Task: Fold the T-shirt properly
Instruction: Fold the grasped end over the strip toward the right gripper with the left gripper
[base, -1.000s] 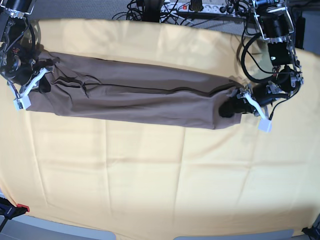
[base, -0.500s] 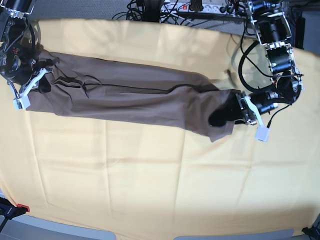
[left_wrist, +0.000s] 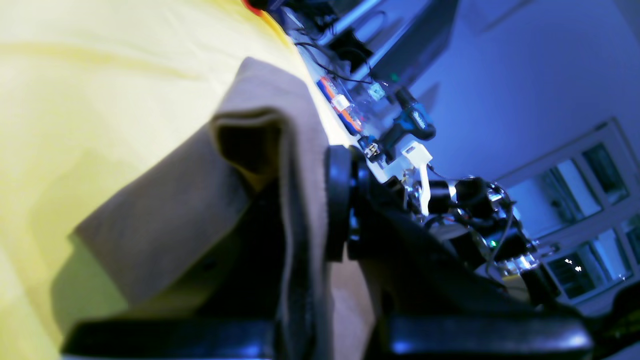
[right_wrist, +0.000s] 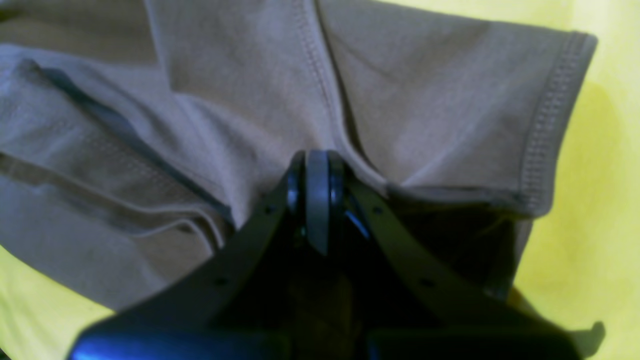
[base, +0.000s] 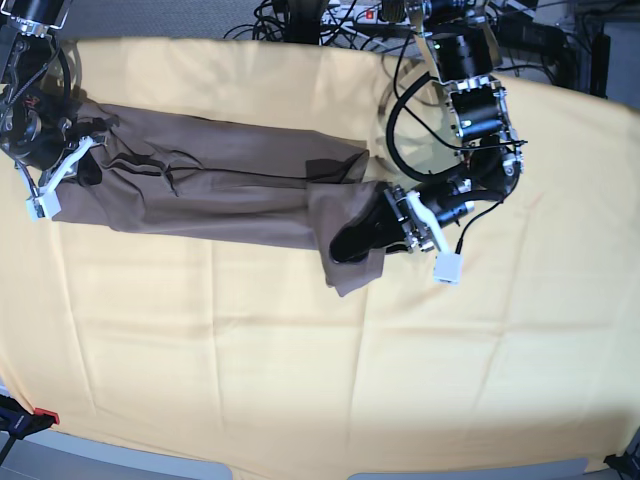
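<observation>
We find T-shirt (base: 220, 190) as long band across upper left of yellow cloth (base: 300, 370); right gripper (base: 82, 170) clenched on far-left end, left gripper (base: 370, 232) grasping other end, lifted at centre; we judge end-over-end fold underway; next: lay flat, edges aligned

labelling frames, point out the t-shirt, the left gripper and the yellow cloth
T-shirt (base: 220, 185), base view, middle of the folded body.
left gripper (base: 372, 228), base view, between its fingertips.
yellow cloth (base: 300, 370), base view, bare front area.

The T-shirt (right_wrist: 240, 100) is soft matt knit with stitched hems, on a matt yellow cloth (base: 300, 370).
</observation>
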